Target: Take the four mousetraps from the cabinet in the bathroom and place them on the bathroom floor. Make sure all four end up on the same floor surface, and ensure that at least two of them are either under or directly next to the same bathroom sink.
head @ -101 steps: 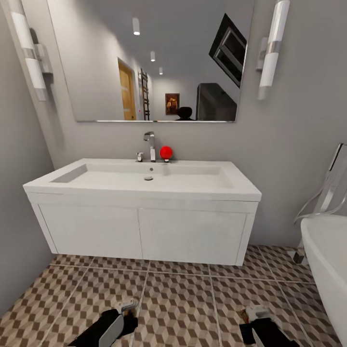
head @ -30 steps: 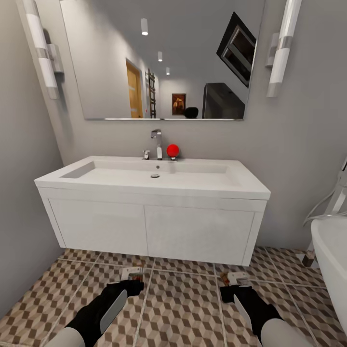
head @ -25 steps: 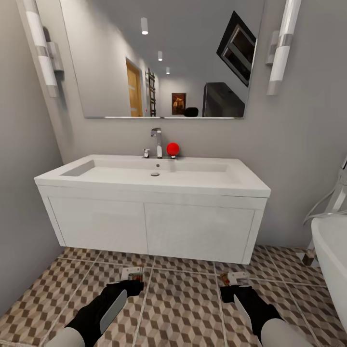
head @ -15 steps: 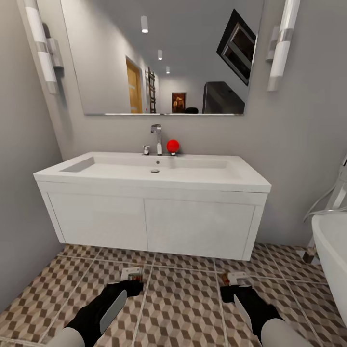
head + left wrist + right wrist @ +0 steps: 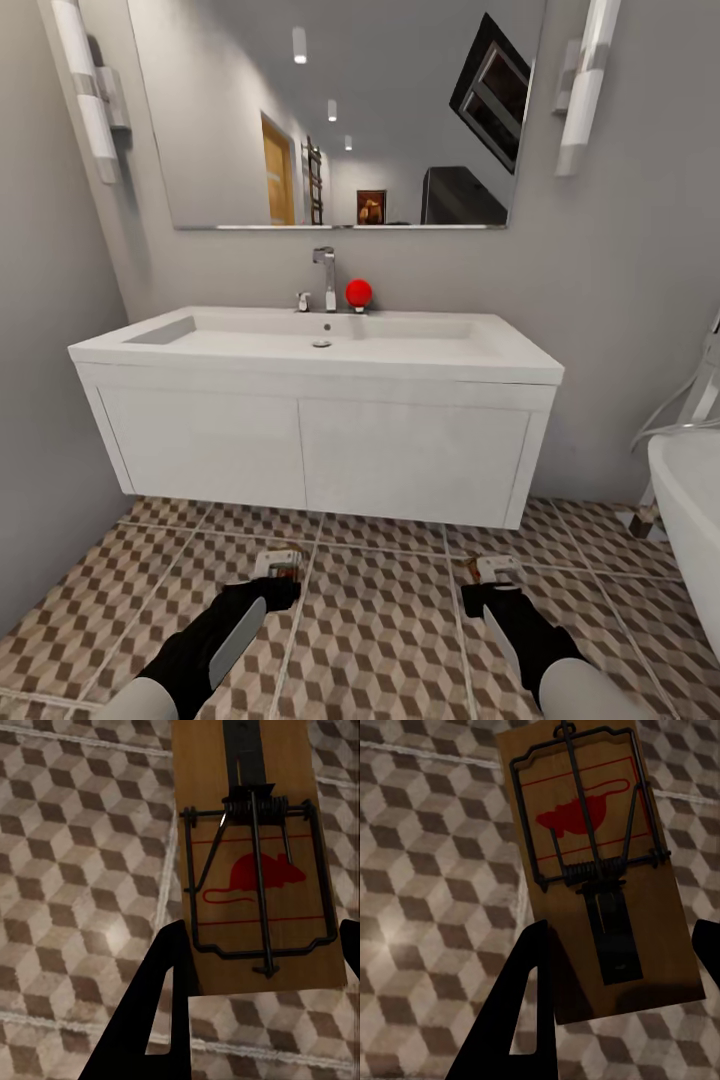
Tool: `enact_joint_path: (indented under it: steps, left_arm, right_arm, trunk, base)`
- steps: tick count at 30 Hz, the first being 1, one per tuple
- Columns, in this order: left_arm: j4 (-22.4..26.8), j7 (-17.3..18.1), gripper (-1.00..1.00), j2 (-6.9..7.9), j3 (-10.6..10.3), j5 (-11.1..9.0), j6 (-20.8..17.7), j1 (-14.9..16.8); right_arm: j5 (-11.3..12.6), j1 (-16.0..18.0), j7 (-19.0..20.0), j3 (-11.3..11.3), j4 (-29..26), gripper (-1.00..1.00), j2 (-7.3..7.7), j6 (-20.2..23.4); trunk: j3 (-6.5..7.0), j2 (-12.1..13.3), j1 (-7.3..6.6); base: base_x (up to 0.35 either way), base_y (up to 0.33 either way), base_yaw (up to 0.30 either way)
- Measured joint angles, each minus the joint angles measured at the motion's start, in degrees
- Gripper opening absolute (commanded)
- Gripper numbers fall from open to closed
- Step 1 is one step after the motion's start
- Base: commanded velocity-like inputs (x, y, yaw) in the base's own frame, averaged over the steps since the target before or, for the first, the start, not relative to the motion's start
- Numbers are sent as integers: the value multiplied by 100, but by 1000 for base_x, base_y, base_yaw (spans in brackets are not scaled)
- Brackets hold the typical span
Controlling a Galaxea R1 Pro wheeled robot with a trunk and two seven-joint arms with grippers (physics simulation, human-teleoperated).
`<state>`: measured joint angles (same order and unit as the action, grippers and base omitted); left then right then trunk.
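Left gripper (image 5: pixel 280 578) is low over the bathroom floor (image 5: pixel 380 640), in front of the white vanity unit (image 5: pixel 310 455). In the left wrist view its dark fingers (image 5: pixel 161 982) stand on either side of a mousetrap (image 5: pixel 255 862), a brown wooden board with a wire spring bar and a red mouse print. One finger lies against the board's long edge; the other shows only at the frame edge. The jaws appear closed on the board, pinching it across its width.

Right gripper (image 5: pixel 497 580) is at a like height, well apart from the left one, also in front of the vanity. In the right wrist view a second mousetrap (image 5: pixel 596 870) sits between its fingers (image 5: pixel 529 997), tilted slightly, one finger touching the board's edge. This pincer also appears to pinch its trap.

In the head view each trap shows as a small pale and brown piece at the gripper tip, the left-hand trap (image 5: pixel 279 563) and the right-hand trap (image 5: pixel 495 568), both near the front edge of the vanity and over the patterned tiles. Whether the boards rest on the tiles or hang just above them cannot be told.

The sink (image 5: pixel 320 345) tops the vanity, with a chrome tap (image 5: pixel 326 278) and a red ball (image 5: pixel 358 293) just beside it. A mirror (image 5: pixel 335 110) hangs above. A white bathtub (image 5: pixel 690 510) stands at the right
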<state>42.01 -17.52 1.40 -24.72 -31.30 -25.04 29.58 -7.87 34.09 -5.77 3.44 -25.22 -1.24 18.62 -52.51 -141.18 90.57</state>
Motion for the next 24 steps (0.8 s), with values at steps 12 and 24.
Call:
enact_joint_path:
  steps: [12,24]
  left_arm:
    - [1586,-977,-100,-263,-22,-27,-1495,15]
    - [1087,-1001,-100,-320,-13,-7,-1352,18]
  right_arm:
    - [39,-33,-434,-1,-321,-100,-31,427]
    - [26,-29,-451,0,-350,-100,-50,166]
  trunk:
    - [-245,-212,129]
    - [-511,-228,160]
  base:
    - [0,0,0]
    - [0,0,0]
